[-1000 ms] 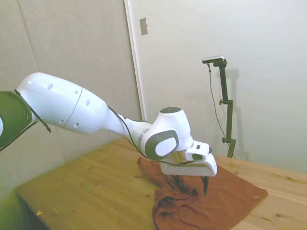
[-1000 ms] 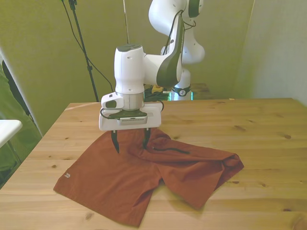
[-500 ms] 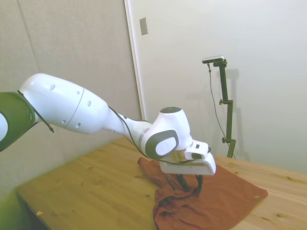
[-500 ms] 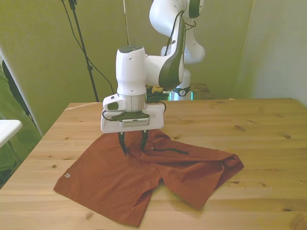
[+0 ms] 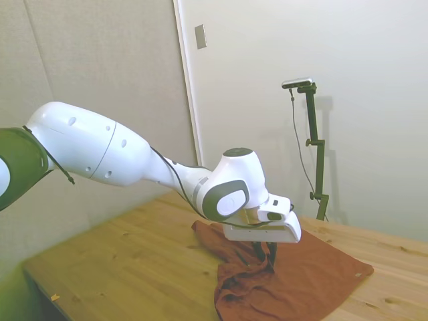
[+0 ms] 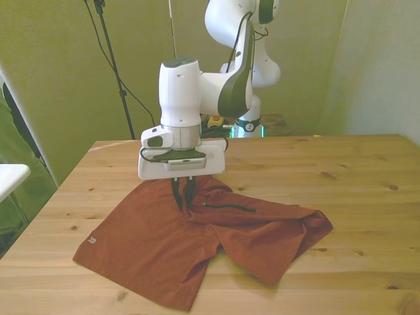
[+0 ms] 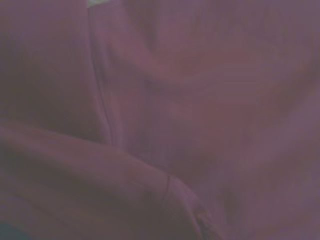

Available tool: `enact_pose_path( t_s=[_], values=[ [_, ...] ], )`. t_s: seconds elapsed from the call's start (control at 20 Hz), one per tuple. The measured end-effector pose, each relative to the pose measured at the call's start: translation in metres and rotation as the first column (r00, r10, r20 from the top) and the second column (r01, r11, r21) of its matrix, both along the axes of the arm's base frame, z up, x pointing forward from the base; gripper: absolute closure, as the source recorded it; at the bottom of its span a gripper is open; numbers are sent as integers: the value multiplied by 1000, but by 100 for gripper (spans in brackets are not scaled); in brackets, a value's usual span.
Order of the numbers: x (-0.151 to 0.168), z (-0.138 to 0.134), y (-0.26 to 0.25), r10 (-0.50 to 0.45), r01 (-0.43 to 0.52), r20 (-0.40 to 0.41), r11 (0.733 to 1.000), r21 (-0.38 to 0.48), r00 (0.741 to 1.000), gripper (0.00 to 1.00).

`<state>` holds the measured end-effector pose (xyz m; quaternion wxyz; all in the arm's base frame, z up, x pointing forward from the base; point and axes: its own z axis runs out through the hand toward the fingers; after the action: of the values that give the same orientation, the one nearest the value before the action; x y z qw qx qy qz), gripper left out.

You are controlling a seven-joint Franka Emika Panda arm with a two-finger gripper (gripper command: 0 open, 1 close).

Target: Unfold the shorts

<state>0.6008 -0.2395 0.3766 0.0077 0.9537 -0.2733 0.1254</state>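
The rust-orange shorts (image 6: 164, 249) lie on the wooden table (image 6: 341, 177). One leg is spread flat toward the front view's left; the other leg is bunched and folded at the front view's right (image 6: 289, 233). A dark zip pocket (image 6: 230, 207) shows near the waist. My gripper (image 6: 182, 197) stands straight down over the waistband with its fingers partly closed over the cloth. From the side, the gripper (image 5: 265, 257) presses into the crumpled fabric (image 5: 281, 287). The wrist view is filled with blurred reddish cloth (image 7: 165, 125) and a seam.
Bare wooden tabletop (image 6: 367, 216) surrounds the shorts on the front view's right and toward the near edge. In the side view there is open table (image 5: 120, 261) on the arm's side.
The fingers, wide apart a second ago, have partly closed over the fabric near the waistband. The hand has barely shifted.
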Motion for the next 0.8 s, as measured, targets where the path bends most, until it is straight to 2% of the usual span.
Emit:
enact_pose_path(
  t_s=[0.2,0.45,0.65,0.8],
  values=[
    [-20,27,47,99,-98,18,995,-29,995,100],
    [-74,47,154,300,-300,-10,949,-94,954,100],
    [-138,38,220,415,-418,-49,902,-104,908,100],
    [-190,20,244,460,-467,-85,878,-107,884,100]
  ],
)
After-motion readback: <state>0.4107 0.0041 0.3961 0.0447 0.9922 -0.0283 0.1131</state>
